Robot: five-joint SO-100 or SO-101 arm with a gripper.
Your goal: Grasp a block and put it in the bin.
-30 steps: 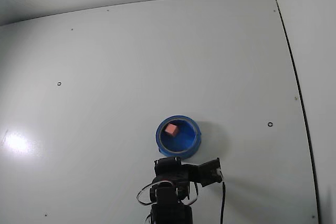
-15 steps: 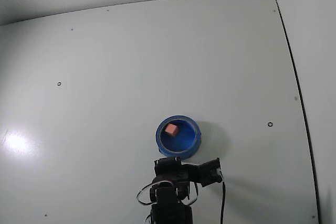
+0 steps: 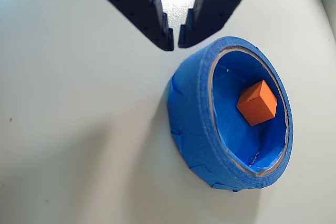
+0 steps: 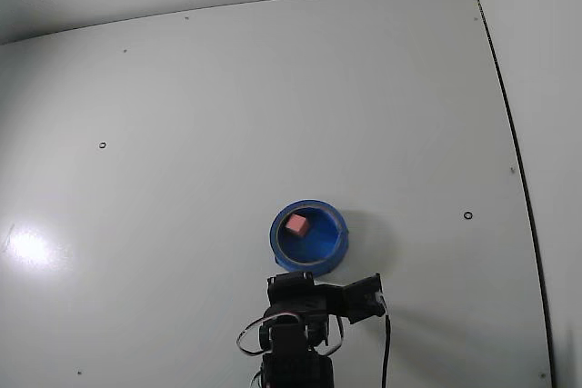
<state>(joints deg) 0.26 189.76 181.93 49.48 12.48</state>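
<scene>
While block sits inside bin, hand empty

A pale grey-white desk is filling the fixed view — small dark ring marks are dotting it, another lying right. A glare spot is shining at left — a dark seam is running along the right edge.

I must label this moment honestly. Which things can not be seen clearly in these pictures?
- Wrist view: upper jaws cut off by the top edge.
- Wrist view: the bin's near wall hides part of its floor beside the block.
- Fixed view: the arm hides the jaws; the block is too small for detail.
</scene>
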